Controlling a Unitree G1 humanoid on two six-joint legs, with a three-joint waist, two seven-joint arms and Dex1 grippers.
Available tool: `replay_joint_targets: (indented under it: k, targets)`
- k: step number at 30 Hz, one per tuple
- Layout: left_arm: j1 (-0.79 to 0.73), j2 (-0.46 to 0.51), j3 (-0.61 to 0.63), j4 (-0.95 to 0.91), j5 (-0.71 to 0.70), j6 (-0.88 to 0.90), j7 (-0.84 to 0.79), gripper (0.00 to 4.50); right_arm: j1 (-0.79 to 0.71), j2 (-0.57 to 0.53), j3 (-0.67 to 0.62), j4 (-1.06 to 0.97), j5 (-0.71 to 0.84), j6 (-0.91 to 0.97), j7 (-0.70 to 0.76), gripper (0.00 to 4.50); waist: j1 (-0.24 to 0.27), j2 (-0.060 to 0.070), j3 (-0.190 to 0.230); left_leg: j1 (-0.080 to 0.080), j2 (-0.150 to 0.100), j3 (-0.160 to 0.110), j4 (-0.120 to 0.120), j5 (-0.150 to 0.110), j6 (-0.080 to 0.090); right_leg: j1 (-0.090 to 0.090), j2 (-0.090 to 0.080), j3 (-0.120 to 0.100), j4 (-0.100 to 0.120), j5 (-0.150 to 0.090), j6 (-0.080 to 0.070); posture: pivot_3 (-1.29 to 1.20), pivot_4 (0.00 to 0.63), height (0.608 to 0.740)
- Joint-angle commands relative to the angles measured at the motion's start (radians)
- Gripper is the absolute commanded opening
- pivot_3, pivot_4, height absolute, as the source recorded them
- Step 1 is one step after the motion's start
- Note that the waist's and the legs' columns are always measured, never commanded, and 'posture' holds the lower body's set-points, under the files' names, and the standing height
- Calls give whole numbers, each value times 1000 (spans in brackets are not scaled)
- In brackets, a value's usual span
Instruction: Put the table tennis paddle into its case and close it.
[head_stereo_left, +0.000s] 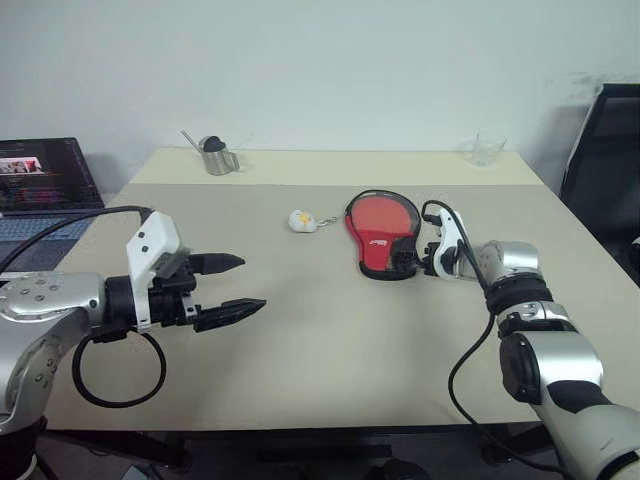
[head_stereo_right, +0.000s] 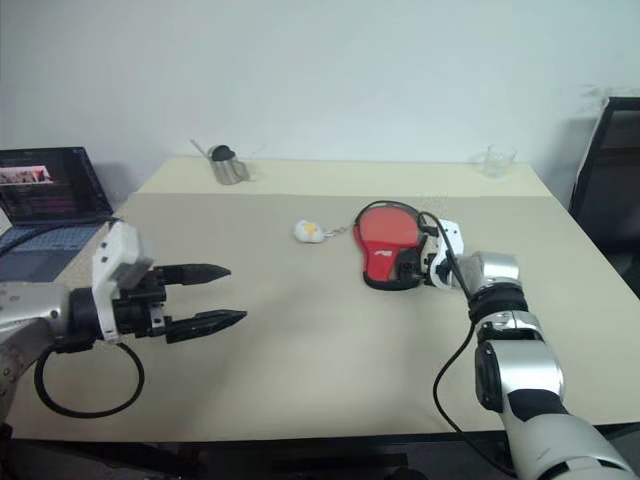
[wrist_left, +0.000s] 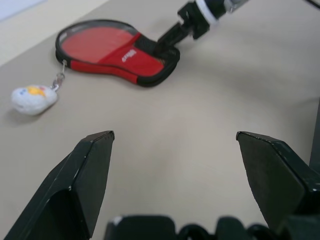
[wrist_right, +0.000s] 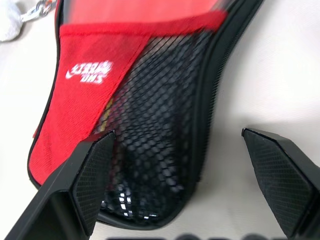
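Red case (head_stereo_left: 382, 232) with black mesh pocket lies flat on the worktop (head_stereo_left: 330, 330); both grippers' fingers spread wide, holding nothing, right gripper (head_stereo_left: 408, 258) at its narrow end.

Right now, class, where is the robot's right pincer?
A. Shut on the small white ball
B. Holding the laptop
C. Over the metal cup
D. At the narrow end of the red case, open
D: the right pincer stands open at the narrow mesh end of the case.
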Motion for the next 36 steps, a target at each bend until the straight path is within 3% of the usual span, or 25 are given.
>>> replay_joint_targets:
  k: [1,6,9,20,30,36]
  targets:
    - [19,35,60,-29,-27,7,19,4285,-35,5,-20,28,3,-41,-6,4451,-1,0,0,0,0,0,0,0,0,0,0,0,0,0,0,0,150,740]
    - [49,62,112,-34,-58,17,27,4285,-45,28,-23,50,13,-53,5,4451,-3,0,0,1,1,0,0,0,0,0,0,0,0,0,0,0,150,740]
    - [63,69,117,-38,-62,15,38,4285,-42,41,-13,50,4,-62,3,3880,-4,0,0,1,1,0,0,0,0,0,0,0,0,0,0,0,150,740]
    - [92,79,130,-48,-74,3,64,4285,-40,49,-4,48,-6,-62,7,23,-4,0,0,1,2,1,-1,0,0,0,0,1,-1,0,0,0,150,740]
    - [112,88,136,-48,-77,-10,70,4285,7,29,106,-100,-26,95,115,23,-3,0,0,1,2,0,-2,0,0,0,0,0,-1,0,-1,0,150,740]
    - [95,88,109,-26,-89,-16,63,4285,176,-10,256,-458,9,318,230,23,0,0,0,0,2,0,-3,0,0,-1,0,0,-3,-1,-1,0,150,740]
